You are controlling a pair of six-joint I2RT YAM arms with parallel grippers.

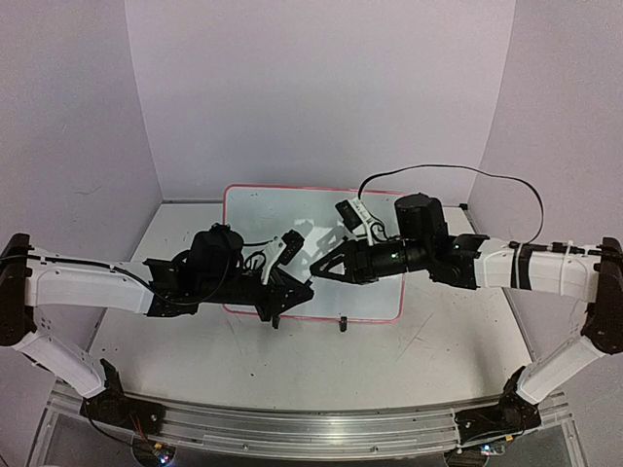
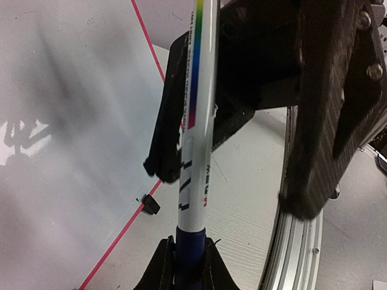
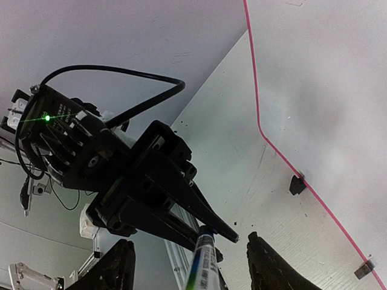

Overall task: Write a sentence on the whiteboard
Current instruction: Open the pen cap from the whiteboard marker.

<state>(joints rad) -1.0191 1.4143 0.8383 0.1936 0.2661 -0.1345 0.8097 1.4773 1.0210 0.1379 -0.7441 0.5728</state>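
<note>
While the left gripper [image 2: 190, 266] is clamped on the dark blue end of a marker [image 2: 196, 121], the right gripper [image 3: 193, 266] stands spread apart around the same marker. Its two fingers [image 3: 118, 269] sit well to either side of the barrel, and neither visibly touches it. The marker's white barrel carries a rainbow stripe and some dark print, and it runs from the left fingertips straight into the gap between the right ones. Seen from above, the two arms reach in from the left and right and meet tip to tip over the near part of the whiteboard [image 1: 292, 209]; the marker itself is hard to make out in that view. The whiteboard is propped at a slant on the table [image 1: 195, 350], about midway between left and right and toward the far wall. Its glossy white face is bordered by a thin red-pink frame with rounded corners. A small black clip foot [image 1: 343, 322] sticks out from its near edge, and the right wrist view shows two such clips along one edge. No writing can be made out on the board, only shadows and reflections of the arms. A black cable [image 1: 487, 175] loops above the right arm.
</note>
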